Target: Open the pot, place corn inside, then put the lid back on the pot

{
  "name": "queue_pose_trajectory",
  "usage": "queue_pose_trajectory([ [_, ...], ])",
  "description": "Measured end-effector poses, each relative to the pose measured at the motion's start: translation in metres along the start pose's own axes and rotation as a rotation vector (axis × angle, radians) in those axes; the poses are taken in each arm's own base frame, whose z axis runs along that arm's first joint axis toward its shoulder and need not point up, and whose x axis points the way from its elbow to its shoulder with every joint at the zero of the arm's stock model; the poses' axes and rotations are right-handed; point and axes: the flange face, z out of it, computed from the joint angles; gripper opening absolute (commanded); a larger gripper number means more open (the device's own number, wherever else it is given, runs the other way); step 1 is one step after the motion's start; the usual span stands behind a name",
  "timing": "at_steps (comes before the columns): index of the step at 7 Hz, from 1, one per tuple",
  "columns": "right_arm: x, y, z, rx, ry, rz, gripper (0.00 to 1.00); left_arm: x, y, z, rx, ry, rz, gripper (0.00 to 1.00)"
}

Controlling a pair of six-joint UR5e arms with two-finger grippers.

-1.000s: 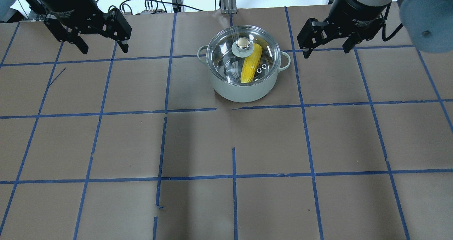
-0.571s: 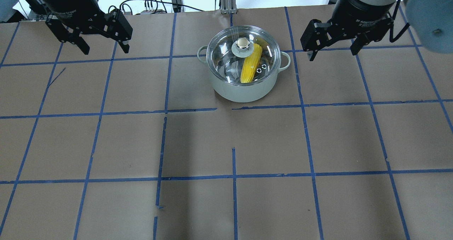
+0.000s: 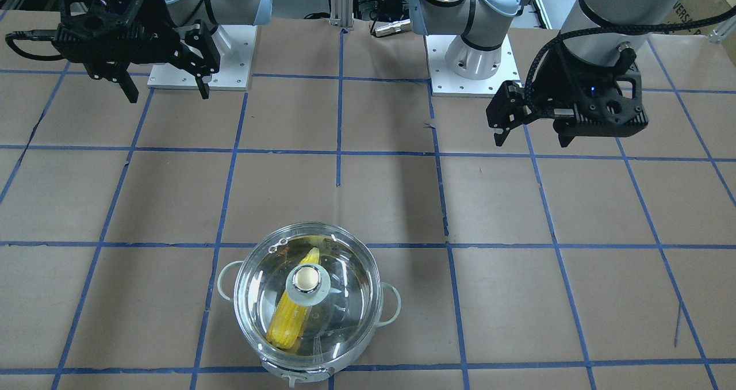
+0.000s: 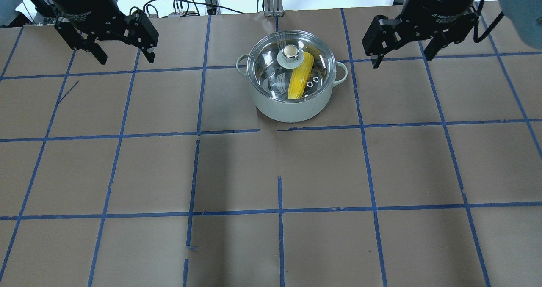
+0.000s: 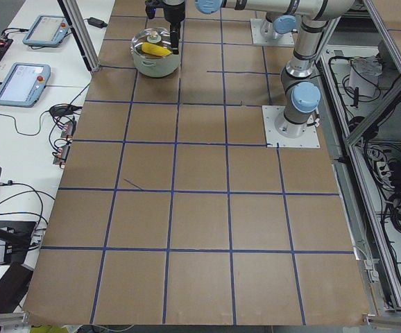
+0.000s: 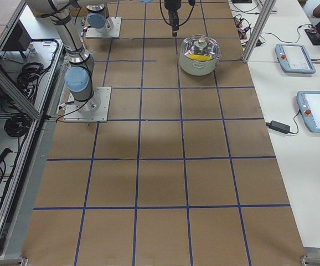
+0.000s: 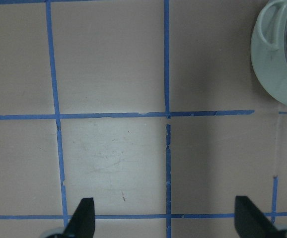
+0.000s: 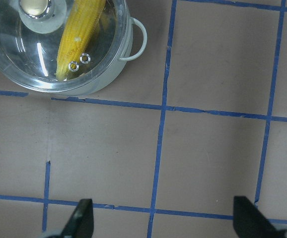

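as far as the task went: looked done, corn [image 4: 300, 76] lay in the pot [image 4: 292, 111], lid [image 4: 271, 73] seated on top
grippers: left gripper [image 4: 127, 61] and right gripper [image 4: 401, 61] both spread wide, empty
geometry: pot sat between them, nearer the right one (corn's long axis ran roughly front to back)

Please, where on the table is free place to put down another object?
The wide stretch of table on the robot's side of the pot is bare. Bare squares also lie between the pot and the left gripper, and between it and the right gripper. Only the pot's spot is taken.
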Motion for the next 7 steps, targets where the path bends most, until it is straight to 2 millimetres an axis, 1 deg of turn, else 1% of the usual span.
queue_pose_trajectory([
  [3,0.0021,-0.0047,0.0041,-0.001,0.016,-0.002,1.0,0.0002,0.0051,-0.0061,0.012,0.0,0.0,1.0],
  [7,0.0083,-0.0072,0.0073,-0.001,0.017,-0.031,1.0,0.0009,0.0106,-0.0078,0.006,-0.004,-0.007,1.0],
])
